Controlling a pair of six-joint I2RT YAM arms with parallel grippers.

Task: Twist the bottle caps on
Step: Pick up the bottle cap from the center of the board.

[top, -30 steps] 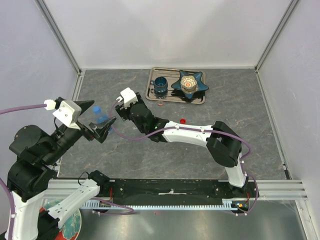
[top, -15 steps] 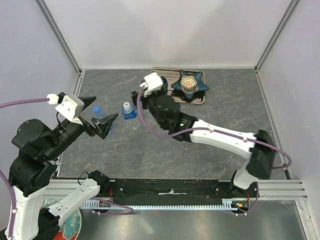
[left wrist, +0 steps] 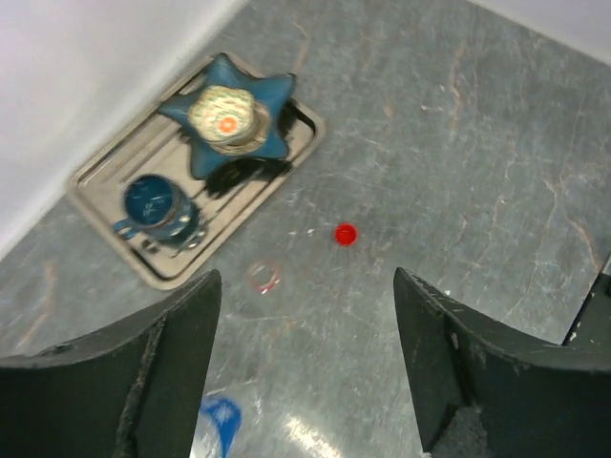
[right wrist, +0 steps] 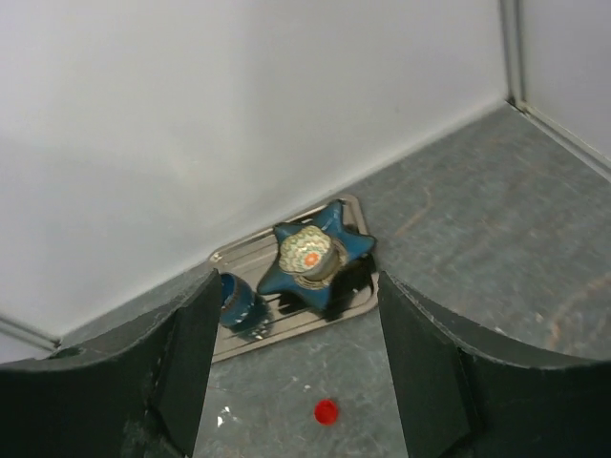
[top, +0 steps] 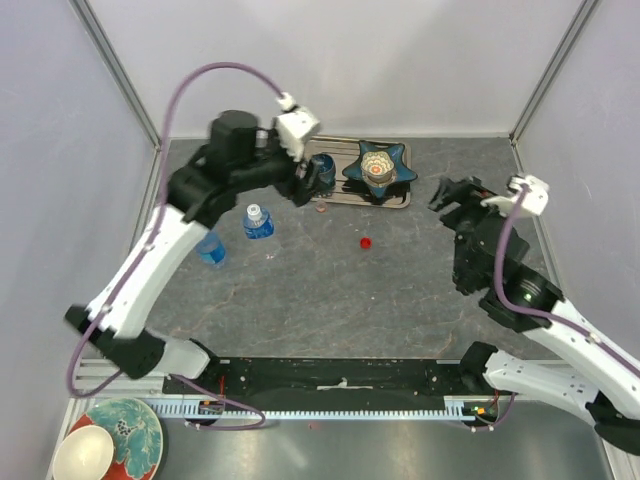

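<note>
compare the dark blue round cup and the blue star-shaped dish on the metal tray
The dark blue round cup is circular with a handle; the blue star-shaped dish has five points. The cup's inside is plain blue; the dish has a pale patterned centre. Both sit on the metal tray.

The left arm (top: 160, 255) stretches high and far forward, the left gripper (left wrist: 305, 286) tilted down, its jaws wide apart and empty. The right arm (top: 580, 340) stands folded on its own side, the right gripper (right wrist: 296, 291) raised — jaws apart, empty.
</note>
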